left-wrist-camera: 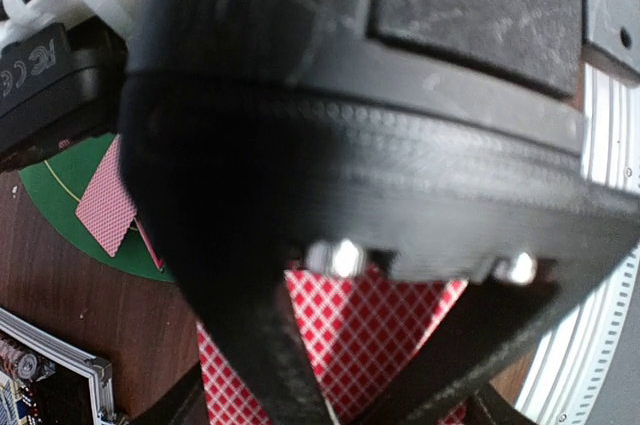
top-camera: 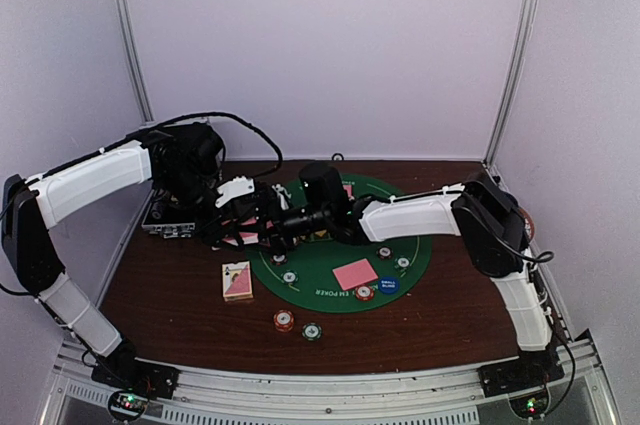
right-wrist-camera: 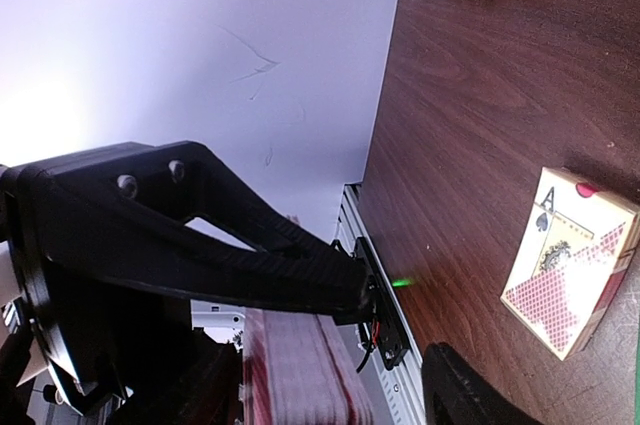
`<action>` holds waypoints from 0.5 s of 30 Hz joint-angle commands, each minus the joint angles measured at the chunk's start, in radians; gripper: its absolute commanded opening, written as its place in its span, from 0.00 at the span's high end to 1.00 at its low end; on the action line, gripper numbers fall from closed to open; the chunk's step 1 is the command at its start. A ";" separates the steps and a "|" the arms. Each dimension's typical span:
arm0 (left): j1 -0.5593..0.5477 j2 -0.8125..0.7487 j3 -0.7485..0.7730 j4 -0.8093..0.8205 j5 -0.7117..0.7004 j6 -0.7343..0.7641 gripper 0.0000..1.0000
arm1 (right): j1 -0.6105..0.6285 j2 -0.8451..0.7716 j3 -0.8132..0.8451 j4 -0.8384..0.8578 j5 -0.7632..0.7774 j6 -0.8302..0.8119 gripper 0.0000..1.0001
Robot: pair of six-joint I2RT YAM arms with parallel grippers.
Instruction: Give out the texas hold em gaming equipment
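pale walls close in a brown wooden tabletop (top-camera: pixel 180 295) with a round green mat (top-camera: pixel 320 265) at its middle. the left end effector (left-wrist-camera: pixel 350 395) is pressed together on a stack of cards (left-wrist-camera: pixel 370 345), held up over the mat's left edge. the right end effector (right-wrist-camera: pixel 400 330) has its jaws spread beside that stack; whether it touches a card cannot be told. cards, a blue disc (top-camera: pixel 388 285) and some chips lie on the mat, two more chips (top-camera: pixel 284 321) sit on bare wood, and a card box (top-camera: pixel 237 281) lies just off the mat. the step looks like peeling one card off for dealing: the left should hold the stack steady, and the right should close only on the outermost card's edge and slide it away flat, so none beneath drag along.
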 commanded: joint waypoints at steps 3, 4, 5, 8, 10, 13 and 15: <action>0.005 -0.007 0.025 0.022 0.021 -0.002 0.88 | -0.027 -0.019 -0.073 0.032 -0.023 -0.003 0.40; 0.005 -0.007 0.024 0.022 0.021 -0.002 0.88 | -0.034 -0.028 -0.087 0.037 -0.022 -0.004 0.42; 0.005 -0.006 0.023 0.022 0.022 -0.001 0.88 | -0.038 -0.038 -0.099 0.039 -0.020 -0.007 0.43; 0.005 -0.009 0.020 0.022 0.023 -0.001 0.88 | -0.050 -0.062 -0.119 0.020 -0.019 -0.027 0.47; 0.005 -0.008 0.019 0.022 0.023 -0.001 0.88 | -0.056 -0.076 -0.125 0.004 -0.020 -0.043 0.49; 0.005 -0.010 0.018 0.021 0.023 -0.001 0.88 | -0.064 -0.092 -0.131 -0.015 -0.020 -0.061 0.53; 0.005 -0.011 0.017 0.022 0.022 0.001 0.88 | -0.069 -0.105 -0.137 -0.017 -0.024 -0.064 0.56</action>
